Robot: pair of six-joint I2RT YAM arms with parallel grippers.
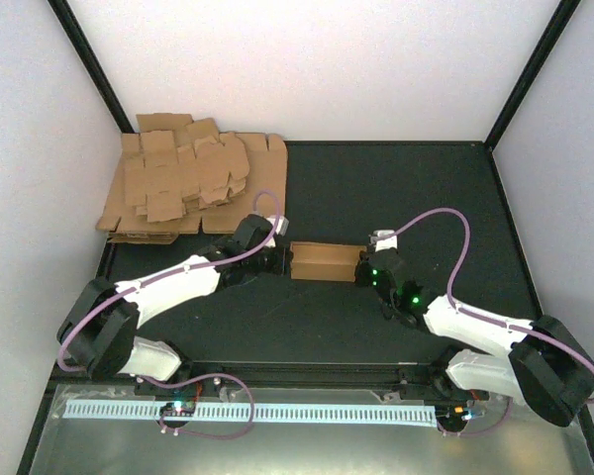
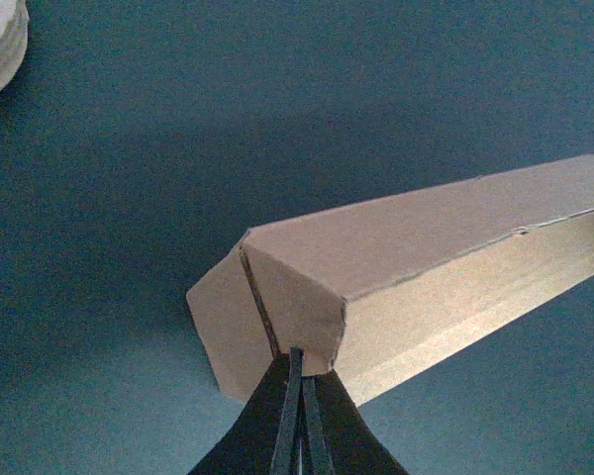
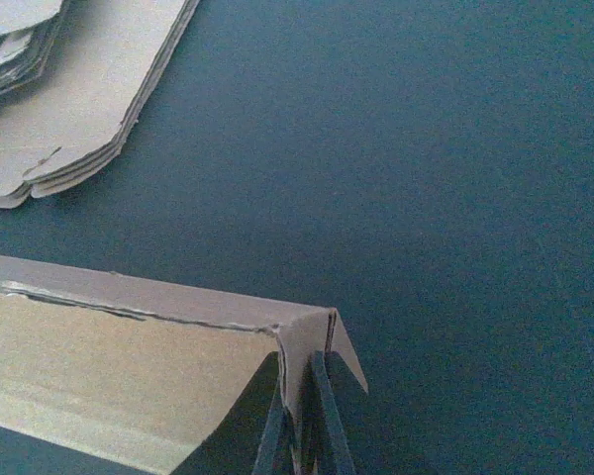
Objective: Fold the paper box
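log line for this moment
left gripper: shut on paper box left end | right gripper: shut on its right end | shape: oblong carton, mid-table | cardboard sheet pile: far left

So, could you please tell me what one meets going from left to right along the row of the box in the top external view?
the left hand, pinching the box's left end → the paper box → the right hand, pinching its right end.
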